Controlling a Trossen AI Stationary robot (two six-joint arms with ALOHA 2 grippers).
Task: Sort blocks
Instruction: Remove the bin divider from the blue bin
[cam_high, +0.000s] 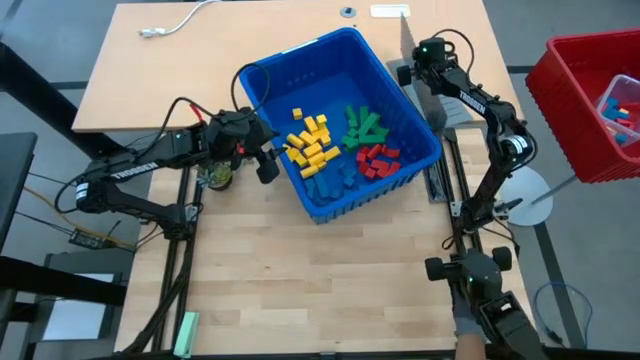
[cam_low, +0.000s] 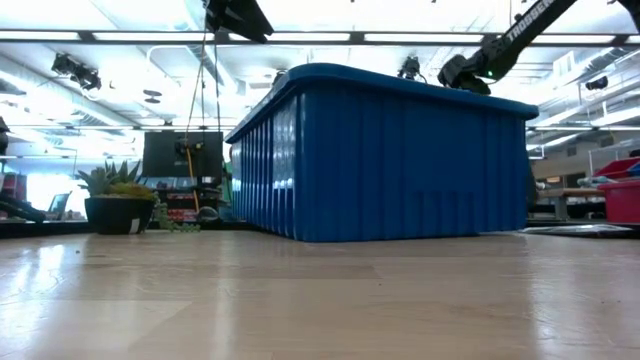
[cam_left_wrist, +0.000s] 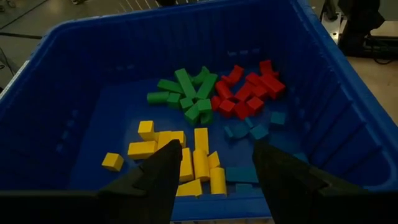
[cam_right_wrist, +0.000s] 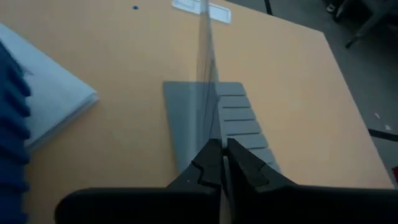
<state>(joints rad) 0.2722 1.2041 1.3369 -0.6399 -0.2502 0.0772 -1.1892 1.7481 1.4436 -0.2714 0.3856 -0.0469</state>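
Note:
The blue bin (cam_high: 300, 60) stands mid-table and holds the blocks in colour groups: yellow (cam_left_wrist: 180, 155), green (cam_left_wrist: 186, 90), red (cam_left_wrist: 249, 90) and blue (cam_left_wrist: 249, 130), all lying on its floor. My left gripper (cam_high: 268, 160) hovers open over the bin's left rim, above the yellow group (cam_high: 308, 140), with nothing between its fingers (cam_left_wrist: 161, 174). My right gripper (cam_high: 408, 62) is beyond the bin's far right corner, shut on a thin grey panel (cam_high: 405, 35). My right gripper pinches the thin grey panel between its two fingers at the panel's near edge (cam_right_wrist: 210, 134). The fingers slant down toward the table's far side. The panel stands on edge, running away from the fingers above a flat ridged panel (cam_right_wrist: 239, 121). I cannot tell whether its lower edge touches.
More grey panels (cam_high: 435, 110) lie along the bin's right side. White paper (cam_right_wrist: 50, 99) lies beside the bin's far wall. A red bin (cam_high: 590, 100) stands off the table's right edge. A small plant (cam_high: 218, 178) sits left of the bin, and a pale green bar (cam_high: 187, 330) near the front.

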